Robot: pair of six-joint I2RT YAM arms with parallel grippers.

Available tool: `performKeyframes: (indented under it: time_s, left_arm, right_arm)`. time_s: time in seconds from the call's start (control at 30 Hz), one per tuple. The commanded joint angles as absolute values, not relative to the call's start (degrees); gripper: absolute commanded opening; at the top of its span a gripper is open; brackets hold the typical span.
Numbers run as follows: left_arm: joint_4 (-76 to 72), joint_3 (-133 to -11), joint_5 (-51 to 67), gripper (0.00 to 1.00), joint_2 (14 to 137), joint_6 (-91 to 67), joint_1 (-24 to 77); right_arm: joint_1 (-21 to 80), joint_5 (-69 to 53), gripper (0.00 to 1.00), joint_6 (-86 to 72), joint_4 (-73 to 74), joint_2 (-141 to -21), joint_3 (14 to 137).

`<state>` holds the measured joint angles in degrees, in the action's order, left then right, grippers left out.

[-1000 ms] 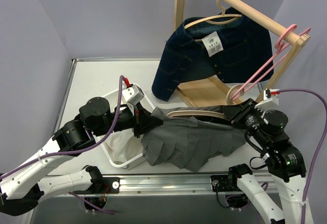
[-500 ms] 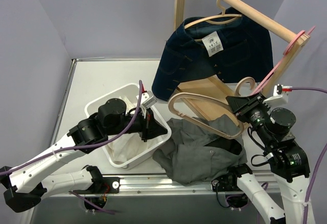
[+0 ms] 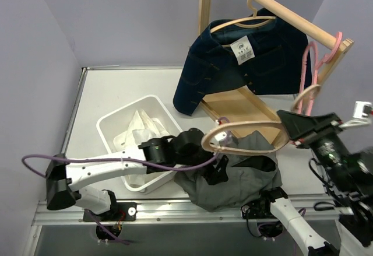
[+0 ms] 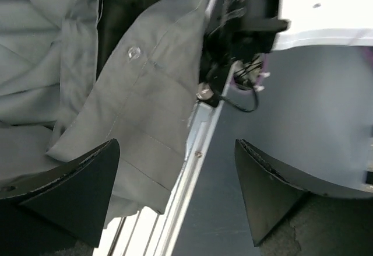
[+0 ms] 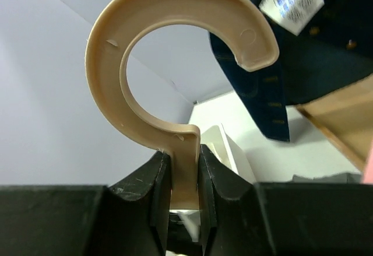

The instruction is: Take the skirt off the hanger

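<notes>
Grey skirt [image 3: 239, 177] heaped at front edge of table [image 3: 116, 93] | left gripper [image 4: 176, 162] spread wide well above it, holding nothing | right gripper [image 5: 185, 192] clamped on neck of beige hanger [image 5: 105, 58], raised over skirt | denim jacket [image 3: 262, 63] on rack [image 3: 291, 11] behind

1 skirt [image 3: 239, 174], 1 jacket [image 3: 274, 58], 1 basket [image 3: 127, 108] and 2 beige hangers [image 5: 104, 52].

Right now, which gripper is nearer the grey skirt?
Left. The left gripper hangs well above the skirt's left half, jaws open. The right gripper is off to the skirt's right side, jaws shut on the hanger's hook.
</notes>
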<state>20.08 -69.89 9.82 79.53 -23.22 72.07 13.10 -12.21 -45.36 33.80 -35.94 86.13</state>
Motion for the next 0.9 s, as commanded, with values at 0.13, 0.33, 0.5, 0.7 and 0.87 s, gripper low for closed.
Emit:
performKeyframes:
  time_s: [0.13,0.33,0.5,0.7,0.87]
  left_arm:
    - [18.4,-71.5,-14.9,0.94,86.0,-20.7,80.4]
    - [9.9,-70.3,-20.4,0.94,95.4,-19.1,82.8]
    - [11.8,-75.3,-25.8,0.94,108.4,-20.7,83.1]
    - [19.7,-85.2,-30.5,0.94,123.5,-21.7,80.2]
    - [15.4,-81.7,-21.6,1.0,124.0,-21.0,77.5]
  right_arm:
    - [14.8,-6.4,0.0,-39.3,48.0,-35.7,104.7]
    - [19.8,-0.8,0.0,-43.4,49.4,-30.8,101.4]
    - [23.5,4.7,0.0,-45.5,50.4,-27.6,100.4]
    - [24.8,5.9,0.0,-45.5,51.9,-27.7,101.9]
    - [24.9,5.8,0.0,-45.6,52.2,-27.6,102.0]
